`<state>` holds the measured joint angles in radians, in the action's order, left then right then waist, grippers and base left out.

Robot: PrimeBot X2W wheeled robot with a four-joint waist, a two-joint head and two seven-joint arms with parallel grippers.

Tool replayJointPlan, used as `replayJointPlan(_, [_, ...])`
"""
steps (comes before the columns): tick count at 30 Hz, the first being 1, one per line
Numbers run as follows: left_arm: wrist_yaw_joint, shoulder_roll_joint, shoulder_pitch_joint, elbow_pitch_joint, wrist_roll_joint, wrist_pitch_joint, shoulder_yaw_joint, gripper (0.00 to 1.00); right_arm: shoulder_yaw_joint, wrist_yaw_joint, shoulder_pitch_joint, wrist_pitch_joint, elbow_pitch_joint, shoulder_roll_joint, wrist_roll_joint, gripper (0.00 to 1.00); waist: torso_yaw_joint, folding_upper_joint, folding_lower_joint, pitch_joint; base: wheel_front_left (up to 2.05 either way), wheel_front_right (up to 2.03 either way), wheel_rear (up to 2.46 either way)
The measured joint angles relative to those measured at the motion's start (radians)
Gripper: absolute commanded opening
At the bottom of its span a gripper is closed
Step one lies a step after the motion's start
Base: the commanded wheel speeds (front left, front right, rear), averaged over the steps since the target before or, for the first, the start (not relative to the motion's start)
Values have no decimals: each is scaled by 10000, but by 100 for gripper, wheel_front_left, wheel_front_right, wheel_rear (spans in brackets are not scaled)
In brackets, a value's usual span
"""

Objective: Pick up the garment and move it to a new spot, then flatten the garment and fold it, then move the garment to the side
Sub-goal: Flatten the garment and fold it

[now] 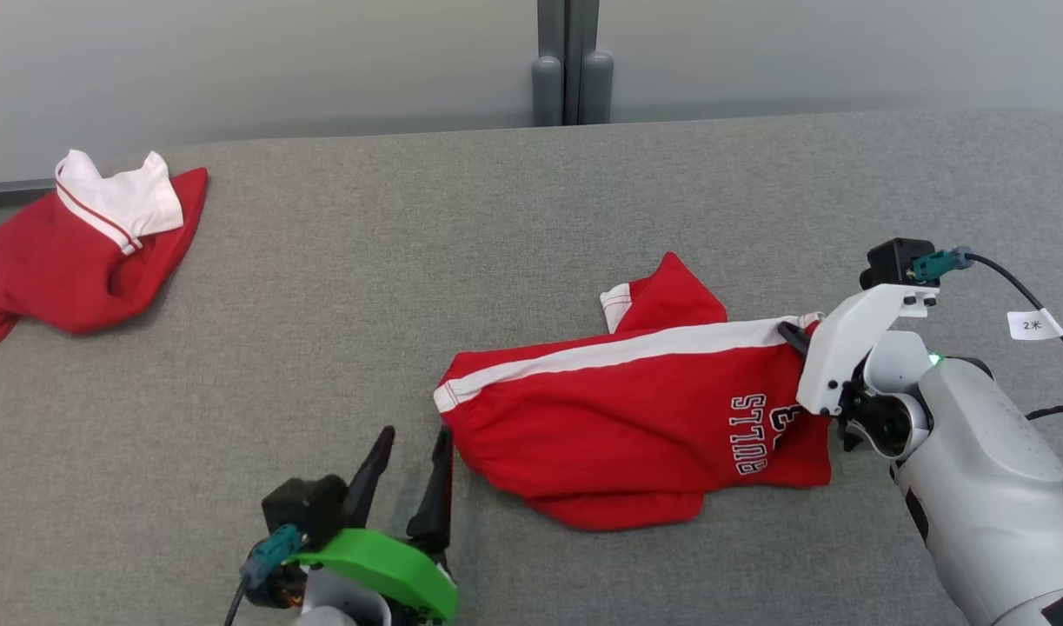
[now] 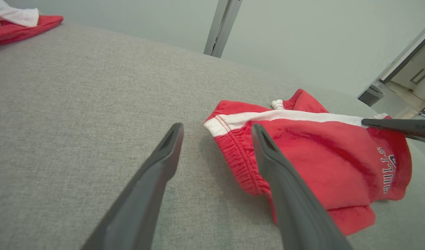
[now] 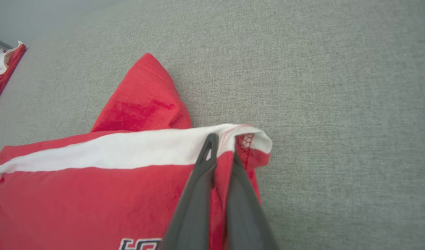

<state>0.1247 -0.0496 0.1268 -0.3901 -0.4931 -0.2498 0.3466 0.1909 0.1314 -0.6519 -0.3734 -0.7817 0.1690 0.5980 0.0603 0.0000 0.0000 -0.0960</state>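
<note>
**Right jaws clamped on the hem corner of the shorts, left jaws spread beside the waistband**

The right gripper [image 3: 222, 147] has its two dark fingers pressed together. A fold of red cloth is pinched between them, at the corner where the white side stripe meets the stitched hem. The cloth belongs to the garment [image 1: 635, 417], a pair of red shorts lying rumpled on the grey fabric-covered table [image 1: 496, 200].

The white stripe runs straight away from the clamped corner and marks the garment's long axis. The far end of that axis is the gathered waistband, which points toward the left gripper [image 1: 414, 435]. Beyond the stripe, on the side away from the right wrist, a red leg panel rises to a peak. The "BULLS" lettering sits near the right jaws and runs crosswise to the stripe.

The left gripper's fingers stand wide apart with nothing between them, their tips low over the table. The waistband corner lies just beside the finger nearer the shorts; whether they touch cannot be told.

A second garment [image 1: 79, 252], red with white trim, lies crumpled well apart from both pairs of jaws, at the table's far left edge.
</note>
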Motion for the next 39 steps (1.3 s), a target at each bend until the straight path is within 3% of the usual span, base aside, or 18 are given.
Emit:
replayJointPlan(4, [27,6,665,-499,-1089,905,541,100,211,0,10,73,102,73,174,0,-59,0,0,0,0,0,0])
replayJointPlan(11, [29,8,1868,-1743,-2564,2403,543,100,642,0,18,90,272,109,460,0,-326,0,0,-98,0,0,0])
replayJointPlan(20, [31,-13,2518,-2307,-3772,3032,667,100,968,0,-46,219,307,230,696,0,-582,0,0,-334,0,0,0])
replayJointPlan(28, [31,-31,2824,-2067,-4604,2869,836,98,1216,0,-178,351,259,291,878,0,-593,0,0,-499,0,0,0])
replayJointPlan(29, [31,-27,2860,-2025,-4778,2838,823,93,1250,0,-196,374,249,301,888,0,-586,0,0,-506,0,0,0])
replayJointPlan(31, [31,-27,2950,-2031,-5070,2840,805,72,1321,0,-227,405,240,303,938,0,-580,0,0,-513,0,0,0])
replayJointPlan(32, [31,-27,2980,-2054,-5097,2838,809,50,1348,0,-234,420,242,299,968,0,-583,0,0,-515,0,0,0])
replayJointPlan(33, [31,-27,3024,-2107,-5097,2796,819,40,1386,0,-243,445,249,295,1005,0,-590,0,0,-520,0,0,0])
replayJointPlan(35, [31,-29,3125,-2209,-5106,2583,792,2,1446,0,-263,527,280,293,1062,0,-614,0,0,-528,0,0,0])
replayJointPlan(39, [31,-56,3266,-2077,-5275,2305,924,0,1534,0,-355,719,479,372,1185,0,-663,0,0,-506,0,0,0])
